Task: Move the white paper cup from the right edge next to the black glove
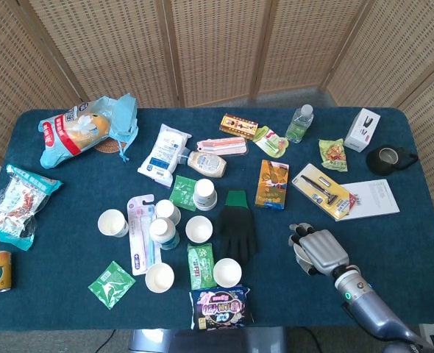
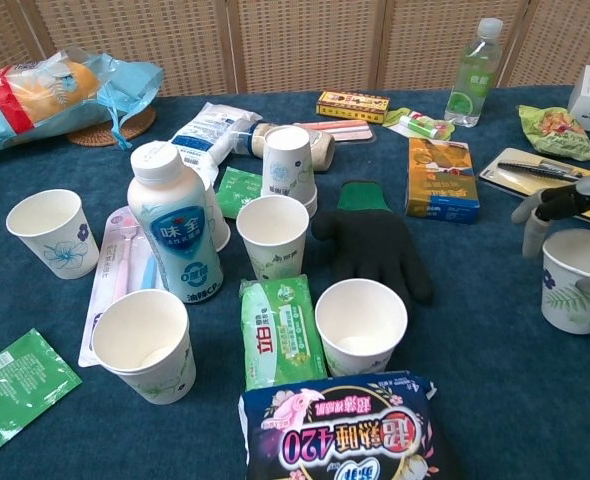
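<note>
Fingers of the robot's right hand (image 1: 318,248), dark with light grey tips, curl down over the rim of a white paper cup with a blue flower print (image 2: 578,281). From the head view the hand covers the cup almost wholly; from the chest view fingertips (image 2: 531,238) hang at the cup's far rim. Whether they actually clamp the cup cannot be told from either picture. The left hand is barely in view.

Just to the hand's left, with bare blue cloth between, lies the black knitted glove with a green cuff (image 1: 235,224), flat, fingers pointing toward the robot. Beyond the hand, away from the robot, lie an orange carton (image 1: 272,184) and a razor in a clear pack (image 1: 320,190). Past the glove stand several more paper cups (easily confused with the target), the nearest (image 2: 360,325) touching the glove's fingertips.

The step in hand looks like the grasp itself. Next, the fingers need to close firmly without crushing the thin wall, then carry the cup leftward and set it upright beside the glove, clear of the other cups.
</note>
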Robot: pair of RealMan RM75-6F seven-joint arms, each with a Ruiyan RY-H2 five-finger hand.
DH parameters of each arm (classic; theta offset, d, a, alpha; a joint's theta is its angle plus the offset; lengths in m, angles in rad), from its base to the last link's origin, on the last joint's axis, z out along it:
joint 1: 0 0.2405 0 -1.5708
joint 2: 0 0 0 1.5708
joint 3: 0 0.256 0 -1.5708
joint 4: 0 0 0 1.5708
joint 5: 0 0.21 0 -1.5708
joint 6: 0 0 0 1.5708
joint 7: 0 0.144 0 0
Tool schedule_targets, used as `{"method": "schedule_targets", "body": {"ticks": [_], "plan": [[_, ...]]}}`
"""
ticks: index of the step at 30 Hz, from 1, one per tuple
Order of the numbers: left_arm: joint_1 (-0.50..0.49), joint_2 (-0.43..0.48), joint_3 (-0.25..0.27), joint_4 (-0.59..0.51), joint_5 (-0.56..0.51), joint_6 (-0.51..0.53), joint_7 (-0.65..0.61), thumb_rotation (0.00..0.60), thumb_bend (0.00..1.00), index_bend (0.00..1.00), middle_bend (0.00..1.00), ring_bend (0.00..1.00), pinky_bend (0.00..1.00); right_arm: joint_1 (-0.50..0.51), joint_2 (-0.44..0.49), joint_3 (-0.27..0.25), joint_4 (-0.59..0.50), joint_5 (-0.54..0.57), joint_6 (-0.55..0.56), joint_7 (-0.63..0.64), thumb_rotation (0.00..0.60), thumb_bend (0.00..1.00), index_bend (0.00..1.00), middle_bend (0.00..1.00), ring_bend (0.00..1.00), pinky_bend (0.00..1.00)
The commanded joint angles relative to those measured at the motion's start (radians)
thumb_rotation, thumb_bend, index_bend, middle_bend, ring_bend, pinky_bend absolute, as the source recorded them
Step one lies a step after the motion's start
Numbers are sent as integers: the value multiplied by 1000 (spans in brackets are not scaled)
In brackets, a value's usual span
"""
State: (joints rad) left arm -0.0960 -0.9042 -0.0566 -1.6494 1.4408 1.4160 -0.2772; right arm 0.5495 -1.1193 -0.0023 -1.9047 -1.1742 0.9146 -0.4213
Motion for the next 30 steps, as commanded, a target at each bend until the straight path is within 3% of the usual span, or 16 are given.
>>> {"method": "schedule_targets", "body": {"ticks": [1,10,20,30], "plan": [[-1,0,-1,0,0,-1,0,600,419,0,59,62,15,1,10,11,-6,-6,-5,47,600,444,321,164,135,539],[-1,1,-2,3,-1,-2,-4,600,420,0,59,62,15,23,55,79,-34,-13,-79,315,600,443,315,163,142,539],[1,4,-3,4,-2,1,-5,600,420,0,58,62,16,31,45,167,11,-48,-194,768,600,442,304,161,143,539],[1,10,-4,-9,1,5,5,600,420,0,58,62,15,7,-4,179,139,-192,-236,1177,600,440,300,158,143,513]]}}
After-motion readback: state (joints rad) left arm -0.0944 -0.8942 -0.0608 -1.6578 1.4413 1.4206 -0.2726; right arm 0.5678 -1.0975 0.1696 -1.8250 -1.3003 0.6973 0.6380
